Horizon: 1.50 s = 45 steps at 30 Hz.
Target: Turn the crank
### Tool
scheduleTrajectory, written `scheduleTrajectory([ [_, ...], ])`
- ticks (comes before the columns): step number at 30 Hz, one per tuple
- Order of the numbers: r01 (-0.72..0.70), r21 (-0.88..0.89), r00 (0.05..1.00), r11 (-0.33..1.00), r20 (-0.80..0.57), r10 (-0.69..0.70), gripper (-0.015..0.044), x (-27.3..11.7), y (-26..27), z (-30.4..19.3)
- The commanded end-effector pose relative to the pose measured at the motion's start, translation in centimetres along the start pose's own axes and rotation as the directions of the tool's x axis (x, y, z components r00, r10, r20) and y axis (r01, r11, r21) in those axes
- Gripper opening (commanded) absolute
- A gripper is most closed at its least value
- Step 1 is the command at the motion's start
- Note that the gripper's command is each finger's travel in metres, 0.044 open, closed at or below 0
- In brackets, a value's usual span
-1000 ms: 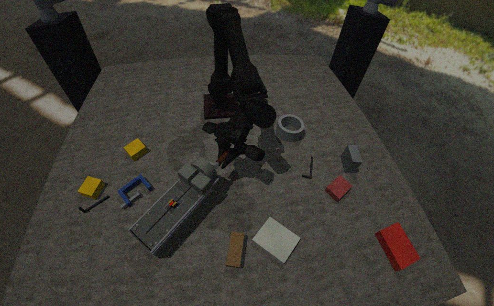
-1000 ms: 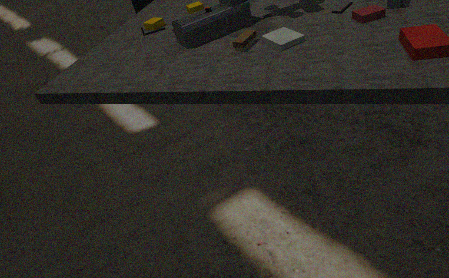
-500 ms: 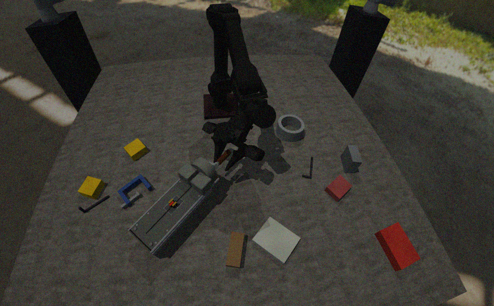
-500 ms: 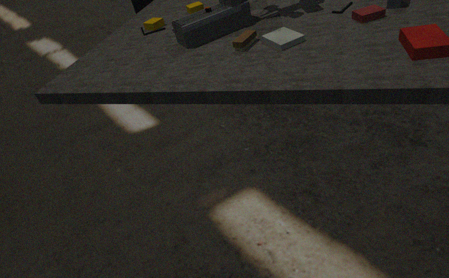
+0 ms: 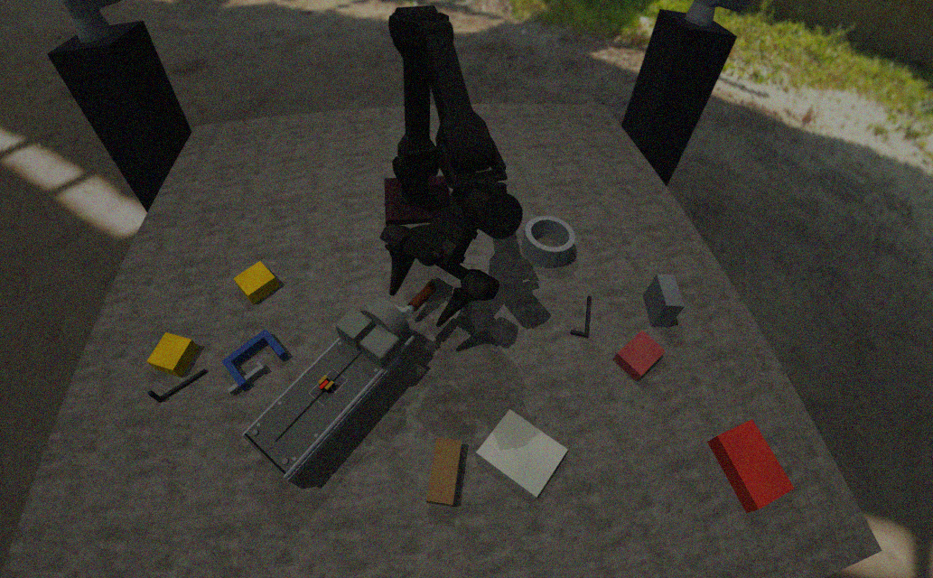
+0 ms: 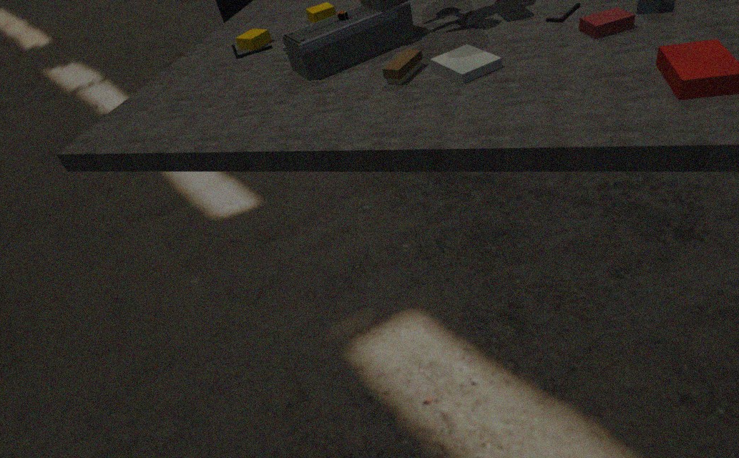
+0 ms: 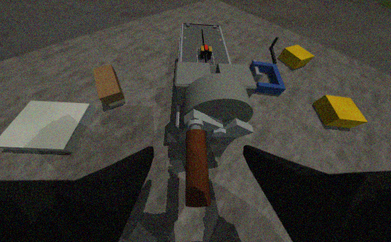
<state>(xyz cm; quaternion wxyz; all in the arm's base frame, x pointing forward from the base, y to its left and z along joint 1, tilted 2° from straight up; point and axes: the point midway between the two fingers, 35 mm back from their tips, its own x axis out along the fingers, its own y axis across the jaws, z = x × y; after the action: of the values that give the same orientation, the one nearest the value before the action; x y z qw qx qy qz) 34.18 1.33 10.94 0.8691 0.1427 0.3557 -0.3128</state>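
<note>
The grey slide machine (image 5: 297, 413) (image 6: 349, 49) (image 7: 190, 41) lies diagonally left of the table's middle. Its red pointer (image 5: 325, 382) (image 7: 206, 47) sits between the two brass marks in the wrist view and looks about level with them; the parts are too small to judge exactly. The crank's brown handle (image 5: 422, 294) (image 7: 197, 166) sticks out from the round grey hub (image 7: 218, 88) at the machine's near end. My gripper (image 5: 416, 308) (image 7: 199, 150) is open, with its fingers spread on either side of the handle and clear of it in the wrist view.
A blue bracket (image 5: 247, 349) (image 7: 269, 90), yellow blocks (image 5: 256, 280) (image 5: 172, 352) and a black hex key (image 5: 182, 385) lie left. A brown block (image 5: 444, 470) and white slab (image 5: 523, 452) lie in front. A grey ring (image 5: 549, 256) and red blocks (image 5: 639, 353) (image 5: 753, 462) are right.
</note>
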Motion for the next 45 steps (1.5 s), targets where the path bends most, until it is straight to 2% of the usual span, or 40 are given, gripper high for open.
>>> scheduleTrajectory([
  [1, -0.02, 0.017, 1.0, 1.0, 0.015, 0.02, 0.044, -1.8, 0.3, 2.1],
  [20, -0.009, 0.012, 1.0, 1.0, 0.01, 0.009, 0.044, -7.8, -0.1, 7.9],
  [34, -0.12, -0.13, 0.985, 0.984, -0.137, 0.102, 0.044, -3.5, -1.9, 11.5],
  [45, -0.277, -0.239, 0.954, 0.931, -0.186, 0.236, 0.044, -0.4, -4.6, 15.4],
])
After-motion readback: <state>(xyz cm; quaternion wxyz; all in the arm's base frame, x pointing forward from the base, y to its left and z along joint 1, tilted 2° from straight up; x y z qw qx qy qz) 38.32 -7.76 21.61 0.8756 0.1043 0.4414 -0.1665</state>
